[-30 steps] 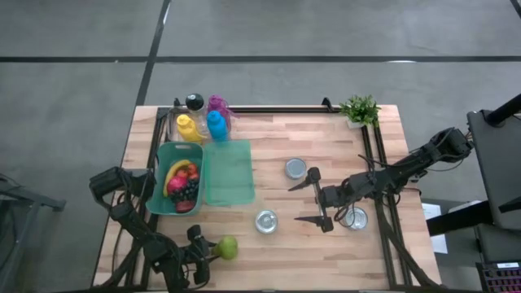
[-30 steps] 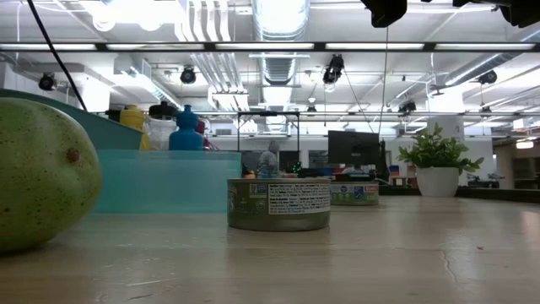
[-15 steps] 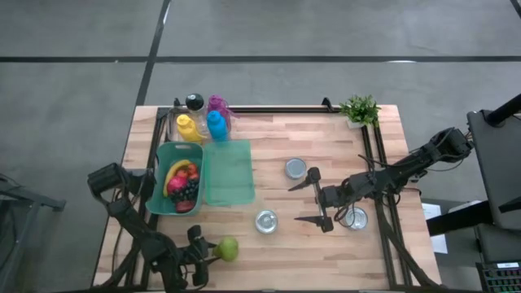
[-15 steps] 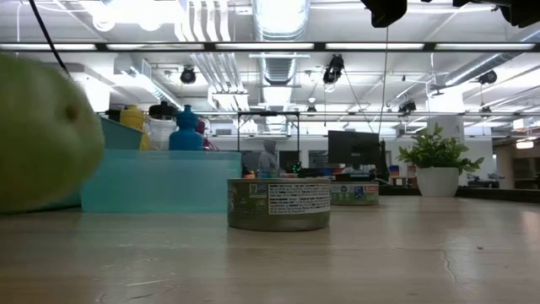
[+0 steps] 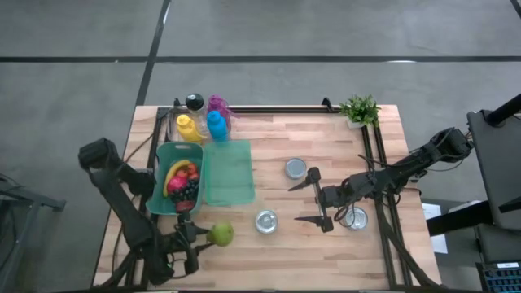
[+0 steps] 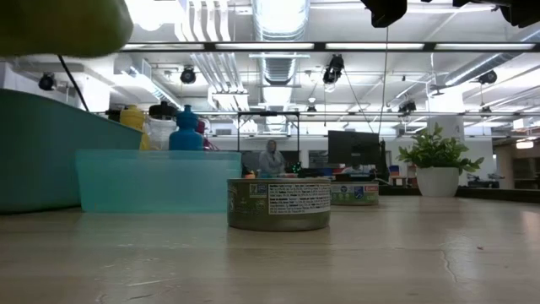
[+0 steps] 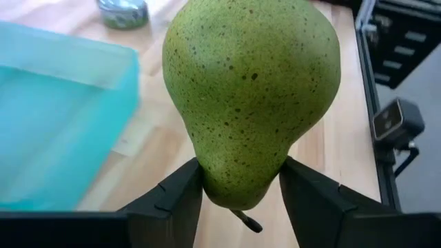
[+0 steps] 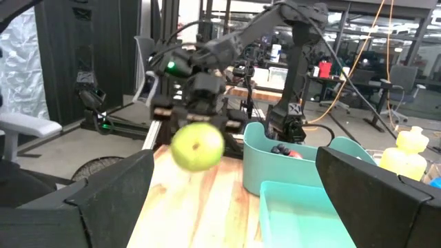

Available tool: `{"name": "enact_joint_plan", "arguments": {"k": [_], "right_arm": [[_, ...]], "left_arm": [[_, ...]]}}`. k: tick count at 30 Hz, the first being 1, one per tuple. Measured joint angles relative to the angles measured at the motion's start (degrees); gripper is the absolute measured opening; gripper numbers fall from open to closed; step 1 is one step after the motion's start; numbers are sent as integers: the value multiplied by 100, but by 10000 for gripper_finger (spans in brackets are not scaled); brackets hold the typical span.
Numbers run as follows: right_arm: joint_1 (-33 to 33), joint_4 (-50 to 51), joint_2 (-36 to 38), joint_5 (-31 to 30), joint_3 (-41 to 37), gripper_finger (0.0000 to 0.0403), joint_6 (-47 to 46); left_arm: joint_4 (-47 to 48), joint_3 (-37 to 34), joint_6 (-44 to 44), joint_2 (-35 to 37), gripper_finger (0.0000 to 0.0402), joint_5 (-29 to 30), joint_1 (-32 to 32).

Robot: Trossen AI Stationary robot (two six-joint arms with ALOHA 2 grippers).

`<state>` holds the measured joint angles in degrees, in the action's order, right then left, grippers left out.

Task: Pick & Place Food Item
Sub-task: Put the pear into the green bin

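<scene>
Left hand (image 5: 198, 238) gripping pear (image 5: 220, 234), stem end visible

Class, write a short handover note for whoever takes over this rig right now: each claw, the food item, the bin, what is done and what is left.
Left claw: shut on the green pear, held off the table just in front of the teal fruit bin.
Right claw: open, empty, waiting among the three tins.
Done: pear picked up.
Left: carry it over the bin, which already holds a banana and other fruit, and release it.
</scene>
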<state>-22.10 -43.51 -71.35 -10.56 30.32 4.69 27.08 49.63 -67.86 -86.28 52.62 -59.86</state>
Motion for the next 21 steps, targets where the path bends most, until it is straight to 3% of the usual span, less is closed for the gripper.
{"name": "enact_joint_plan", "arguments": {"k": [9,15,21], "right_arm": [[1,0,0,0,0,400,0],[0,0,0,1,0,400,0],[1,0,0,1,-1,400,0]], "left_arm": [[1878,0,-1042,1343,183,-32,5],[3180,0,-2060,2092,183,-818,7],[4377,285,-2815,2367,183,-1560,4]]}}
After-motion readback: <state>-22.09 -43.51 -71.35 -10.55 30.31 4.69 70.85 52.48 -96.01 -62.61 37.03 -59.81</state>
